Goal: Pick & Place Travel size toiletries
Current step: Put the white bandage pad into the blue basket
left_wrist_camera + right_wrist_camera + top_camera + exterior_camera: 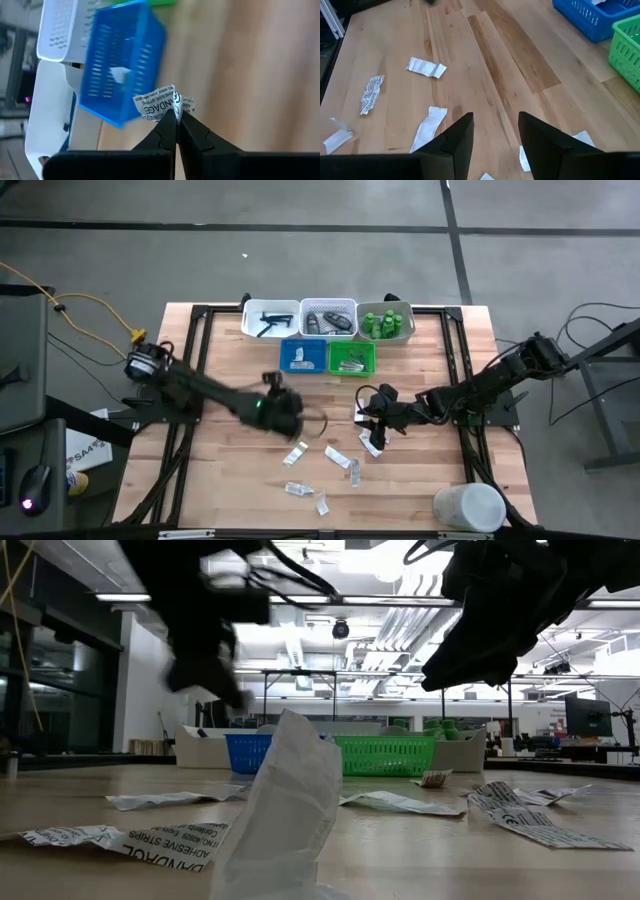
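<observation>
1. Your left gripper (pixel 176 114) is clenched on a crinkled white paper packet (pixel 162 102) printed with black lettering, lifted above the wood table (pixel 230 480) near the blue tray (pixel 122 80).
2. That blue tray is a rectangular plastic basket with slotted mesh walls; one small white piece lies inside it.
3. Your right gripper (pixel 495 132) hovers over the table's middle with its two dark, blunt fingers parted and nothing between them.
4. Below it, flat white packets (pixel 426 67) lie scattered on the pale, plank-grained tabletop: some smooth and oblong, one wrinkled with print (pixel 371 93).
5. In the overhead view, more packets (pixel 337 456) are strewn toward the table's near edge, close to a large white cylindrical container (pixel 468 507).
6. Along the far edge you see a row of white trays: one (pixel 270 319) holding thin black sticks, one (pixel 328 318) holding dark grey oblong pieces, one holding rounded green bottles (pixel 385 323).
7. A green mesh tray (pixel 351 357) sits just beside the blue one.
</observation>
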